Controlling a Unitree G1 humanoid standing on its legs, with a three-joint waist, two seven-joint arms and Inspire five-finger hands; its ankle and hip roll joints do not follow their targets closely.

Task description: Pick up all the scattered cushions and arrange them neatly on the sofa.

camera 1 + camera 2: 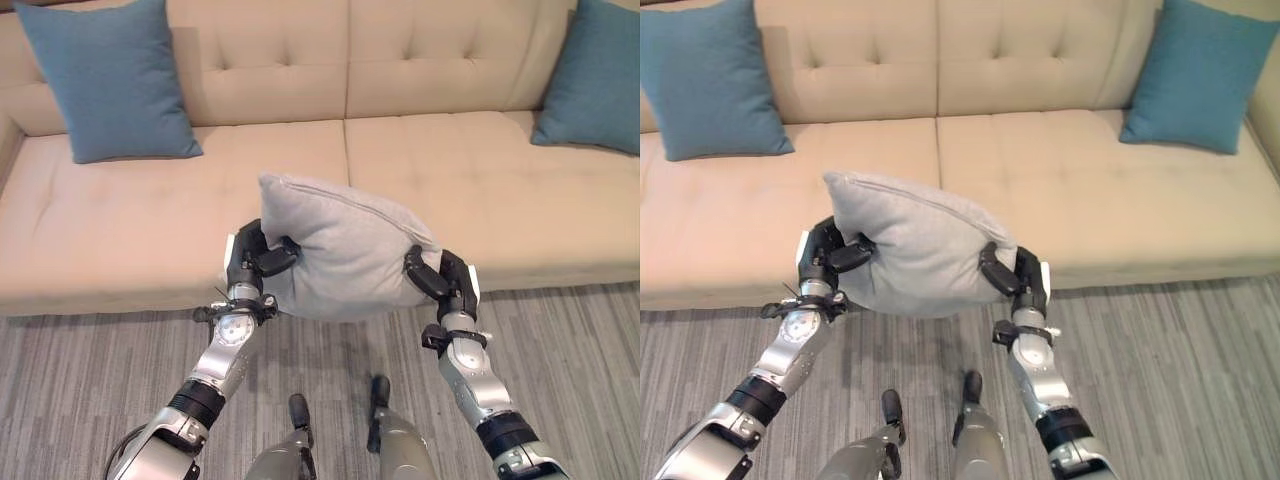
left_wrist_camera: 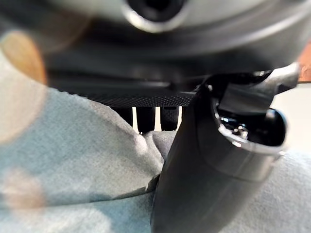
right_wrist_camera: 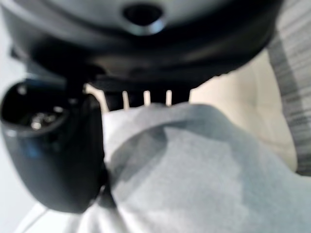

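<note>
A grey cushion [image 1: 345, 250] hangs in the air in front of the beige sofa [image 1: 480, 180], above its front edge and the floor. My left hand [image 1: 252, 258] grips its left side, thumb pressed into the fabric. My right hand [image 1: 440, 278] grips its right lower corner the same way. The left wrist view has the thumb [image 2: 204, 174] dug into the grey cloth [image 2: 82, 160]; the right wrist view has the thumb [image 3: 53, 150] pinching the cushion [image 3: 194, 170]. Two blue cushions lean on the sofa back, one at the far left [image 1: 105, 75], one at the far right [image 1: 598, 75].
The sofa seat between the two blue cushions lies bare. Grey striped carpet [image 1: 80, 390] covers the floor in front of the sofa.
</note>
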